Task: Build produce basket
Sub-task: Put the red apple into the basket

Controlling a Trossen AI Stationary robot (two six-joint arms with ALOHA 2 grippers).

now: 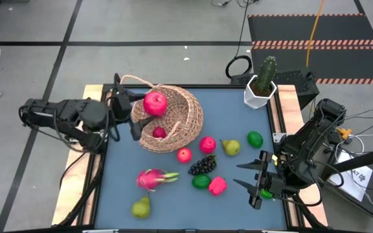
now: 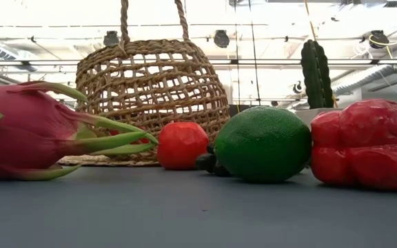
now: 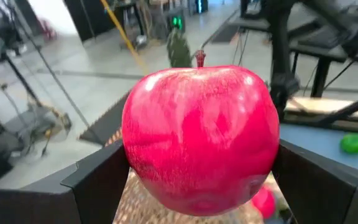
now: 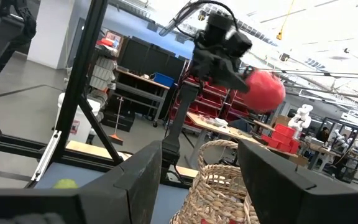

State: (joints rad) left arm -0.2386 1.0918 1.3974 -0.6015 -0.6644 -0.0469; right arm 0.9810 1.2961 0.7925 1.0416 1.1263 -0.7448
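The tan wicker basket (image 1: pixel 173 120) (image 2: pixel 154 96) stands on the table's far left part with a red fruit (image 1: pixel 159 133) inside. My left gripper (image 1: pixel 146 110) (image 3: pixel 201 180) hovers over the basket's left rim, shut on a large red apple (image 1: pixel 155 103) (image 4: pixel 263 90). On the table lie a dragon fruit (image 1: pixel 153 178) (image 2: pixel 26 131), two pears (image 1: pixel 230 147) (image 1: pixel 141 207), two limes (image 1: pixel 255 138) (image 1: pixel 201 181), grapes (image 1: pixel 203 165) and small red and pink fruits (image 1: pixel 207 144) (image 1: pixel 184 155) (image 1: pixel 217 186). My right gripper (image 1: pixel 248 176) (image 4: pixel 201 180) is open over the table's near right part. My left gripper pinches the red apple between its two fingers (image 3: pixel 98 180), one on each flank of its lower half (image 3: pixel 142 168). The fingers come nearly level from the table's left side. The apple is lifted clear above the basket, upright, its stem (image 3: pixel 199 59) pointing up.
A green cactus in a white pot (image 1: pixel 263 84) (image 2: pixel 316 72) stands at the table's far right corner. Wooden rails (image 1: pixel 278 110) border the dark table top. Bare table lies left of the dragon fruit and between the fruits and my right gripper.
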